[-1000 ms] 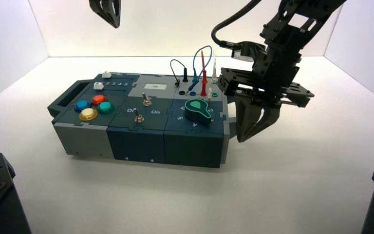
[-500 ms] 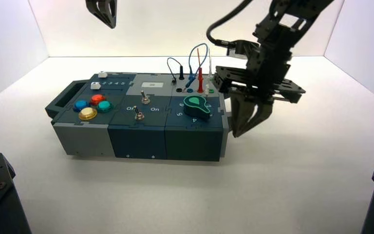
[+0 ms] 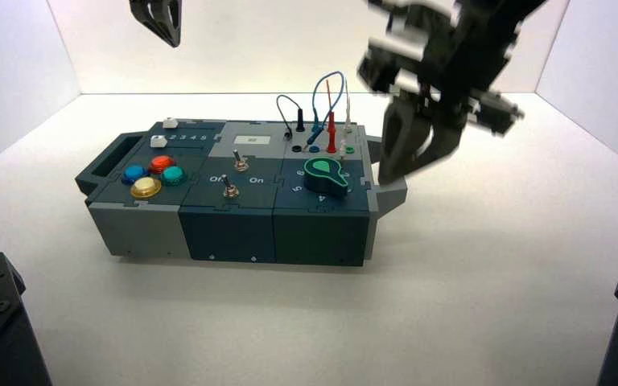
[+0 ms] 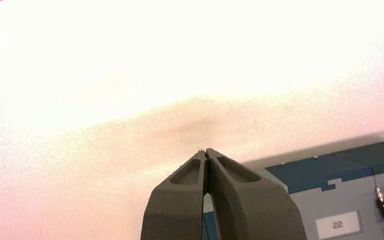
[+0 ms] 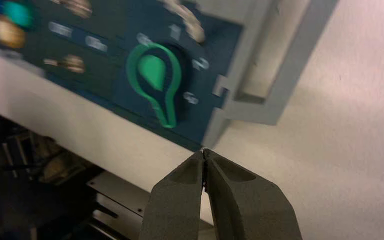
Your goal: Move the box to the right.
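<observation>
Right gripper (image 3: 402, 157): fingers clenched, empty, raised above the box (image 3: 233, 201)'s right end handle (image 3: 386, 193). Left gripper (image 3: 157, 18): clenched, parked above box's rear. Shift leftward apparently unfinished.

The box (image 4: 330, 170) bears a white label (image 4: 337, 225) reading "22".

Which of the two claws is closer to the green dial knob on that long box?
The right. The right gripper hangs just above the box's right end handle, beside the green dial knob. The left gripper is raised far behind the box's left end.
</observation>
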Robot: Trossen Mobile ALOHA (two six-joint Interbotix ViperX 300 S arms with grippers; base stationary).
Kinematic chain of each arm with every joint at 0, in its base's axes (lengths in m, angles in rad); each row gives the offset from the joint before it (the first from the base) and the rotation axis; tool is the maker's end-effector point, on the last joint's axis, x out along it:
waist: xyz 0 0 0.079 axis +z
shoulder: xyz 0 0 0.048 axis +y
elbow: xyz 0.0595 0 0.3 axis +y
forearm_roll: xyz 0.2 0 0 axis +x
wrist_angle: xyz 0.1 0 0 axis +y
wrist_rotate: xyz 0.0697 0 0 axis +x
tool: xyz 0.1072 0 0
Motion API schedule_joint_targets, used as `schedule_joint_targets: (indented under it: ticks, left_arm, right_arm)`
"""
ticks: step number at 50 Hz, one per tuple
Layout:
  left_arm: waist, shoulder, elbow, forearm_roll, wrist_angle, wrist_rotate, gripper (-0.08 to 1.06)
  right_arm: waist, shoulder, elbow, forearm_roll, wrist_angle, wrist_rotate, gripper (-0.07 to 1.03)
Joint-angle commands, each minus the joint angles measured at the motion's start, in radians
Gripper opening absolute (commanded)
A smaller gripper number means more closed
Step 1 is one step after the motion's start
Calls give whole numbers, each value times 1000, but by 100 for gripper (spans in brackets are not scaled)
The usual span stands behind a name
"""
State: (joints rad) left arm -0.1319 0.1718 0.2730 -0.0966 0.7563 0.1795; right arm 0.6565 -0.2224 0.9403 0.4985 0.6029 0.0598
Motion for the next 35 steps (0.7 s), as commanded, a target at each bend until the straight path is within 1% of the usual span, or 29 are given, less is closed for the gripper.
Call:
schedule_joint_targets:
  ticks: [1, 7, 15, 18, 23, 26, 27, 29, 33, 35]
  left_arm:
    - [5, -60, -23, 2, 9, 6, -3]
    - [9, -101, 14, 3, 31, 6, -3]
    - [17, -161, 92, 32, 35, 5, -3]
    - [25, -175, 117, 35, 44, 3, -3]
    - [44, -195, 166, 37, 63, -6, -3]
    - [54, -213, 195, 38, 63, -14, -3]
    - [57, -219, 206, 38, 63, -14, -3]
    - [63, -227, 222, 41, 64, -15, -3]
    - [75, -245, 258, 63, 64, -18, -3]
    - [87, -252, 276, 80, 66, -18, -3]
  right_arm:
    - [-2, -40, -49, -17, 5, 2, -2]
    - [-2, -43, -69, -43, 5, 0, -2]
    - [-2, -63, -92, -107, 5, -2, -2]
    - [-6, -80, -109, -146, 5, -3, -2]
    - [-26, -107, -137, -195, 6, -3, -2]
    - [-41, -132, -160, -239, 11, -5, -2]
    - [-44, -135, -164, -247, 12, -5, -2]
    - [-55, -153, -183, -282, 17, -5, -2]
    - [-69, -189, -209, -330, 25, -5, -2]
    - [-72, -206, -218, -347, 26, -5, -2]
